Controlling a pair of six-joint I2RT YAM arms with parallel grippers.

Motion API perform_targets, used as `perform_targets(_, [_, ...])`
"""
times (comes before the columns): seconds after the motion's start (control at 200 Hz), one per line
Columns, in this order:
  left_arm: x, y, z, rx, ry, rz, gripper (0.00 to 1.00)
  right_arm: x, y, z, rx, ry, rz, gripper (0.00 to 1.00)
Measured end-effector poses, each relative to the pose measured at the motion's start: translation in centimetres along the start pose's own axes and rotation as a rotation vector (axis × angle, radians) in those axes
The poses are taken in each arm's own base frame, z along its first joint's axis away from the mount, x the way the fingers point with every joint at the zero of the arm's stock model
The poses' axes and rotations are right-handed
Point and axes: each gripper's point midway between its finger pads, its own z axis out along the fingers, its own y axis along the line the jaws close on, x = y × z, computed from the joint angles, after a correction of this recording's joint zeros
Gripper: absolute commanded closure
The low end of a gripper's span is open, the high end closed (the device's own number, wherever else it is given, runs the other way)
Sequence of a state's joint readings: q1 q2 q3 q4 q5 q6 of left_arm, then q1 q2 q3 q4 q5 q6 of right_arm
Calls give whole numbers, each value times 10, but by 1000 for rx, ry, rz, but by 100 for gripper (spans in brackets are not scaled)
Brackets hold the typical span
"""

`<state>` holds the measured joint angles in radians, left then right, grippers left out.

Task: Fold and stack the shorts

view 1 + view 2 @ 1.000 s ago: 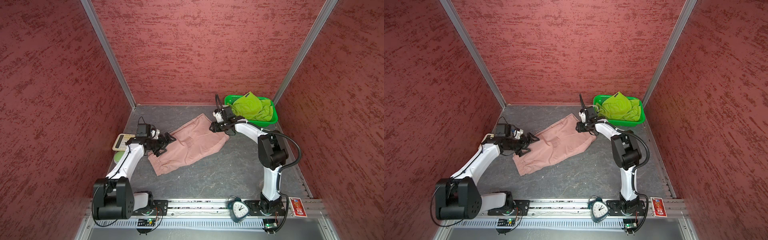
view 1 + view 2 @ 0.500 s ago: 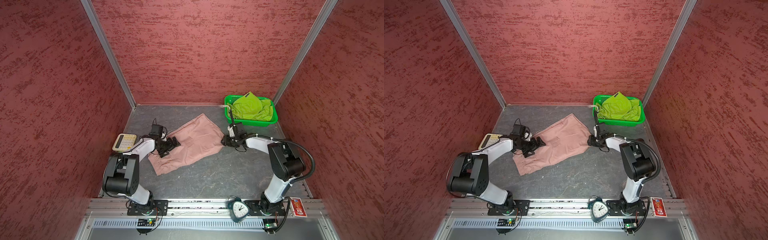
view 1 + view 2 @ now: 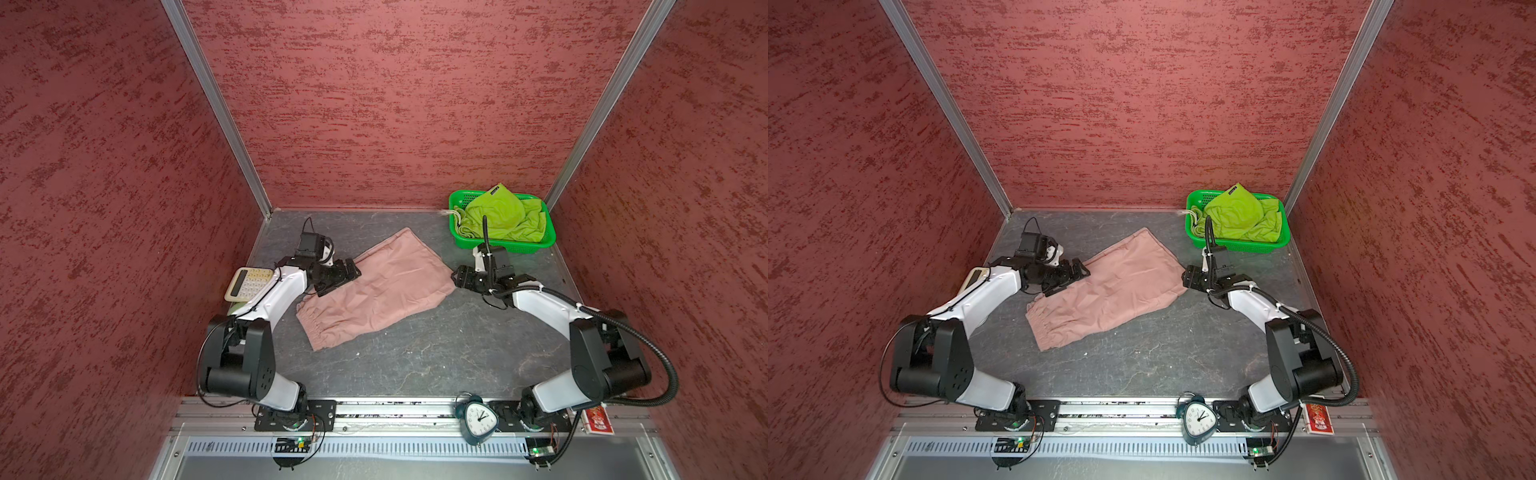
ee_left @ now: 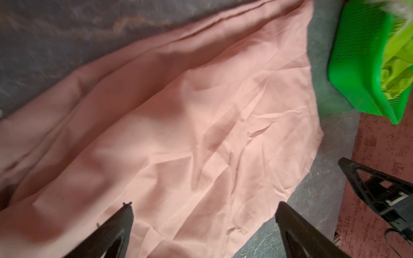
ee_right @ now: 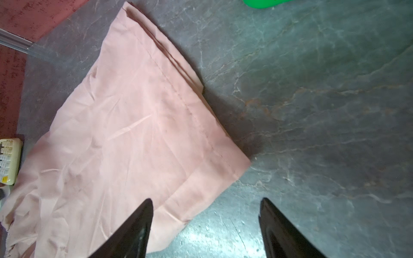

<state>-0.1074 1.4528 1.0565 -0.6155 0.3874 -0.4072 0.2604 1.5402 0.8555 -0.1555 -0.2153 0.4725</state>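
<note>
Left fingers (image 4: 116,234) are spread wide over the pink shorts (image 3: 374,286), which are laid flat on the bench (image 3: 415,357); right fingers (image 5: 136,232) are parted too, at the hem corner, nothing gripped. Lime green shorts (image 3: 498,216) are heaped in the basket (image 3: 507,247).

The pink shorts (image 3: 374,286) lie flat and lightly creased mid-desk (image 3: 415,361), folded double and set slantwise, gathered waistband toward the near left, hems toward the far right. The lime green shorts (image 3: 503,216) sit crumpled in the basket (image 3: 505,248) at the far right corner.
</note>
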Motion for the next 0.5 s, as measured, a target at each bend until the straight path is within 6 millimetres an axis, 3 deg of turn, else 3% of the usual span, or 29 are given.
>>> perform_targets(0.19, [-6,-20,-41,58,-97,35,1,12,-14,23,11,54,69,18])
perform_targets(0.346, [6,-16,-48,72,-98,22,1,12,-14,25,-8,39,142,17])
perform_targets(0.461, [11,-8,-50,61,-91,-4,1,28,-21,32,-26,50,227,18])
perform_targets(0.501, [11,-6,-51,60,-92,-11,1,25,-18,33,-47,34,246,18])
